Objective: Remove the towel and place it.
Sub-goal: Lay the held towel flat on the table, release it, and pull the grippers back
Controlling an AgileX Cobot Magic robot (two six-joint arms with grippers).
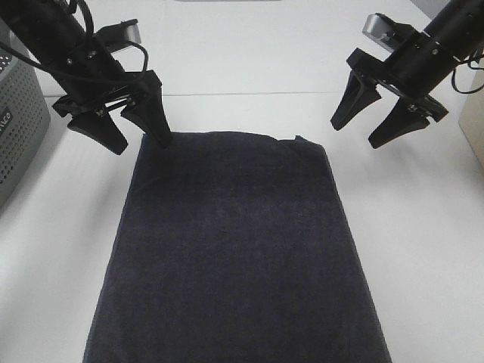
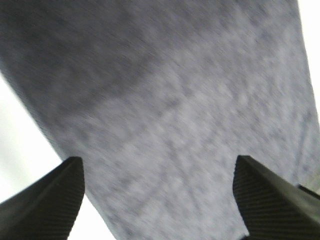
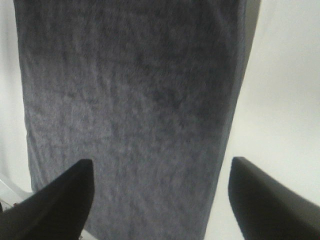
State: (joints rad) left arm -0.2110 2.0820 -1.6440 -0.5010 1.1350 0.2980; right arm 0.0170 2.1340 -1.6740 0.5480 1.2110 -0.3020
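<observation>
Charcoal towel [image 1: 234, 249] lies flat down the middle of the white table [image 1: 423, 249], running off its near edge. Left gripper [image 1: 141, 144], jaws spread, straddles the towel's far-left corner. Right gripper [image 1: 357, 134], also spread, hangs just off the far-right corner. Best play: pinch those 2 corners low, together, and lift evenly. Grey perforated basket [image 1: 19, 113] sits at the left edge, near the left arm.
</observation>
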